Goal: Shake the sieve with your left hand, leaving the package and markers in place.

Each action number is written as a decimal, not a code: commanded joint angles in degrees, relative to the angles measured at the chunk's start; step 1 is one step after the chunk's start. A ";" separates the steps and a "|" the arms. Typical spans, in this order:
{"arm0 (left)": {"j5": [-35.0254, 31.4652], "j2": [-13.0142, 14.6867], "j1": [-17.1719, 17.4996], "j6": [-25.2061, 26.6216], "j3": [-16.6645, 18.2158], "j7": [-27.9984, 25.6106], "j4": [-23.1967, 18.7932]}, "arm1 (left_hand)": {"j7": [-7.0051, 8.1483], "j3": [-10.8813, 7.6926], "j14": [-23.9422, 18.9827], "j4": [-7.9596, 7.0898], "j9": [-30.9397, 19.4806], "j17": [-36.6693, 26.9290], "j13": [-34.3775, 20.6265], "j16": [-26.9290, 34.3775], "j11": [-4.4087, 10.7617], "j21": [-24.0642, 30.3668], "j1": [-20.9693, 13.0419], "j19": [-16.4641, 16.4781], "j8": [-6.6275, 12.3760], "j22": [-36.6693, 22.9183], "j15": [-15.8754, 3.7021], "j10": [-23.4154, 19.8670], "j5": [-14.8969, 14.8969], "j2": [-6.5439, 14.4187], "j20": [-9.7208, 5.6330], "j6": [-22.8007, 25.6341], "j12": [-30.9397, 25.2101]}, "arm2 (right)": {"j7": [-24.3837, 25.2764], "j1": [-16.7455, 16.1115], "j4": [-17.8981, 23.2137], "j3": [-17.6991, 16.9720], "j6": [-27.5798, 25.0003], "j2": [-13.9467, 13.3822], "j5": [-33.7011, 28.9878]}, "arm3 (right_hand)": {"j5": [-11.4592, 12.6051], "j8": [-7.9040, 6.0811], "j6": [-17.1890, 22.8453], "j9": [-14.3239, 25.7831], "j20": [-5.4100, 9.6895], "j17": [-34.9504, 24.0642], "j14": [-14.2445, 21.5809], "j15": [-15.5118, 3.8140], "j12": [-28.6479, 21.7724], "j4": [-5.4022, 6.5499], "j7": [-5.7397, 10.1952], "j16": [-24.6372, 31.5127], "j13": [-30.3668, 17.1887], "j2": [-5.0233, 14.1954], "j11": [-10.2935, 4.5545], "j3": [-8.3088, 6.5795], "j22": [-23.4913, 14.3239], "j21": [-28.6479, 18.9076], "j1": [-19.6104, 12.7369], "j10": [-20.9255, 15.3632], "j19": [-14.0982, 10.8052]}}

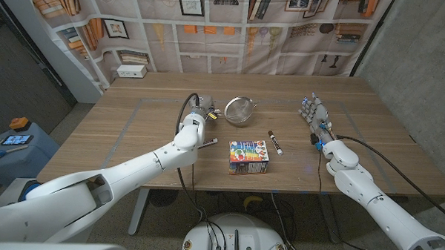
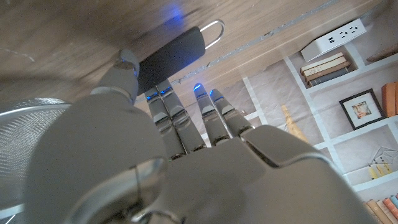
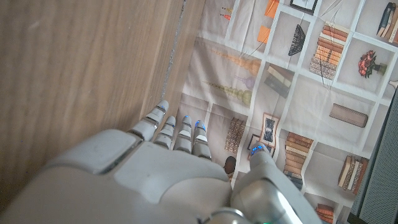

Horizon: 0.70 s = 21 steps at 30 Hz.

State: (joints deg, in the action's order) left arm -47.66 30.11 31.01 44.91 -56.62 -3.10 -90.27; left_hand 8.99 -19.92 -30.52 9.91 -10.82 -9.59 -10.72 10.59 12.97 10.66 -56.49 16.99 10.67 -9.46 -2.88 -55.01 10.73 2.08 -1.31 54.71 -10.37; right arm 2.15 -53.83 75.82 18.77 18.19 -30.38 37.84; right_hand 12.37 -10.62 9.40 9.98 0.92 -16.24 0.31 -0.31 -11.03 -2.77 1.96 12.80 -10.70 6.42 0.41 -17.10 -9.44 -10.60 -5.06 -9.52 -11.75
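The metal mesh sieve (image 1: 240, 109) stands on the wooden table (image 1: 133, 137) just behind its middle, its black handle pointing towards my left hand (image 1: 198, 112). In the left wrist view the handle (image 2: 171, 55) with its wire loop is held between my thumb and fingertips; the mesh bowl (image 2: 25, 124) is to the side. Nothing else is gripped. A colourful package (image 1: 249, 156) lies near the front edge, with a black-and-white marker (image 1: 275, 142) to its right. My right hand (image 1: 315, 117) waits at the right with its fingers apart, holding nothing.
A white power strip (image 1: 131, 71) lies at the table's far left corner. A printed bookshelf backdrop (image 1: 233, 29) hangs behind the table. Tape lines mark the tabletop. A low stand with small items (image 1: 14, 140) is off the table's left side.
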 commanded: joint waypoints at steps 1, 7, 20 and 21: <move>1.81 0.90 -0.07 1.77 -0.53 0.55 -1.27 | 1.27 0.44 0.06 -0.18 -0.32 -0.10 -0.14 -0.35 -0.10 0.10 -1.37 -0.20 0.19 -0.29 -8.82 1.48 0.48 1.15 0.48 2.50 0.12 | -0.24 0.29 0.20 0.36 -0.14 0.08 -0.24 | -0.24 -0.13 0.47 0.14 0.10 -0.15 0.27 -0.07 -0.15 0.06 -0.17 0.41 -0.10 0.56 0.18 -0.37 -0.18 -0.23 -0.24 -0.16 -0.28; 2.22 1.37 -0.31 2.66 -0.98 1.63 -1.96 | 1.66 1.10 1.03 -0.41 -0.39 -0.07 -0.17 -0.54 -0.11 0.11 -0.49 -0.50 -0.09 -0.31 -8.55 3.75 0.51 0.67 0.80 0.26 0.18 | -0.16 0.21 0.40 0.42 -0.32 0.06 -0.25 | -0.24 -0.09 0.39 0.14 0.04 -0.14 0.26 -0.11 -0.15 0.02 -0.11 0.41 -0.10 0.56 0.28 -0.39 -0.18 -0.25 -0.26 -0.17 -0.35; 3.36 2.22 -0.79 3.41 -1.31 3.07 -3.37 | 1.49 2.38 3.20 -0.44 -0.31 -0.03 -0.16 -0.67 -0.20 0.01 0.96 -1.91 -0.59 -0.34 -8.17 11.35 0.74 -0.74 1.71 -7.49 0.35 | 0.04 -0.06 0.68 0.41 -0.43 0.00 -0.25 | -0.25 -0.11 0.41 0.14 -0.07 -0.15 0.26 -0.16 -0.12 0.00 -0.08 0.43 -0.10 0.58 0.21 -0.41 -0.18 -0.26 -0.22 -0.09 -0.43; 3.40 2.24 -0.81 3.42 -1.34 3.06 -3.38 | 1.49 2.43 3.35 -0.44 -0.31 -0.02 -0.15 -0.68 -0.21 0.00 1.02 -2.01 -0.54 -0.34 -8.17 11.90 0.76 -0.82 1.76 -7.81 0.38 | 0.05 -0.06 0.69 0.41 -0.43 0.00 -0.25 | -0.24 -0.10 0.40 0.14 -0.07 -0.15 0.26 -0.14 -0.12 0.00 -0.10 0.43 -0.10 0.59 0.20 -0.42 -0.18 -0.26 -0.23 -0.09 -0.43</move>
State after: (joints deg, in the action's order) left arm -45.39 31.67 30.61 47.43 -57.58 -1.52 -92.62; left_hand 10.51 -17.68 -27.70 9.42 -11.28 -9.60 -10.92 10.15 12.83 10.66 -55.36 15.35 10.16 -9.46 -2.79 -44.09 11.32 1.98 0.32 47.79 -10.16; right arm 2.07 -53.69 76.21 19.12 17.89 -30.34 37.64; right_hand 12.37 -10.62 9.40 9.98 0.92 -16.24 0.31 -0.31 -11.03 -2.77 1.96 12.80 -10.69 6.42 0.41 -17.09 -9.44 -10.60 -5.06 -9.52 -11.75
